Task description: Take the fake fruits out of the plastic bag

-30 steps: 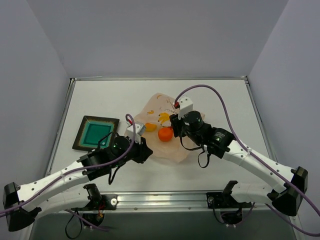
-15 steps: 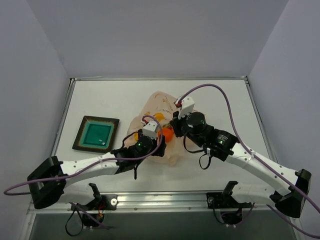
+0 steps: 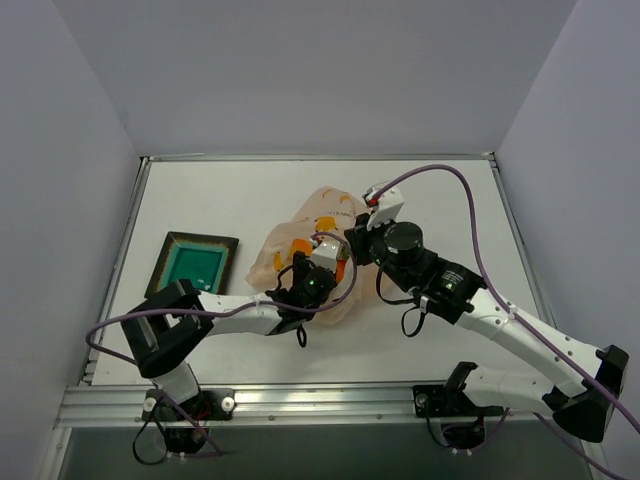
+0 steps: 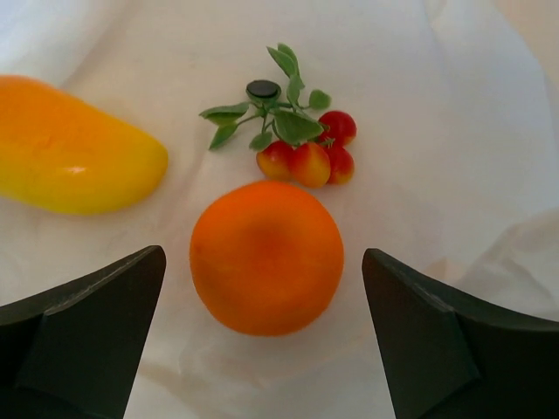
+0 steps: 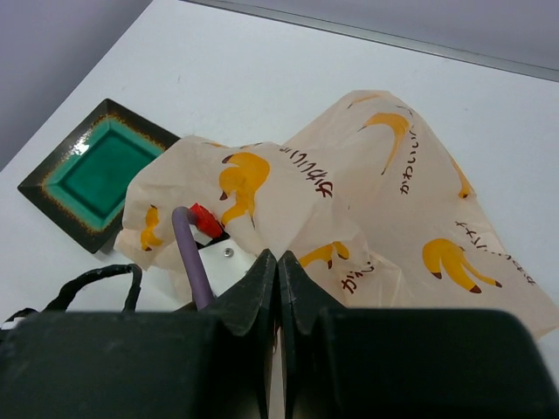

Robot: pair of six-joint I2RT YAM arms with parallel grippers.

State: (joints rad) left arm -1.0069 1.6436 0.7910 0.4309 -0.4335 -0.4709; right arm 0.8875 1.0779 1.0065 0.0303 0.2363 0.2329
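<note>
The plastic bag [image 3: 312, 214], peach with banana prints, lies mid-table with its near edge raised. My right gripper [image 5: 279, 260] is shut on a pinch of the bag's film [image 5: 393, 201] and holds that edge up. My left gripper [image 4: 263, 262] reaches into the bag mouth, jaws wide open with nothing gripped. A round orange ball [image 4: 266, 236] sits just ahead of and between the dark fingers [image 4: 87, 332]. A yellow lemon-like piece [image 4: 70, 157] lies to its left. Red berries with green leaves [image 4: 306, 157] lie beyond it. All three rest on the bag's pale inner film.
A square teal dish [image 3: 193, 266] with a dark rim sits on the table left of the bag, also seen from the right wrist [image 5: 96, 170]. The left arm's purple cable [image 5: 188, 249] runs close beside the right gripper. White walls enclose the table.
The left arm has swung right and forward into the bag mouth, and its jaws have opened wide. The right gripper has shut on the bag's edge and lifted it.
</note>
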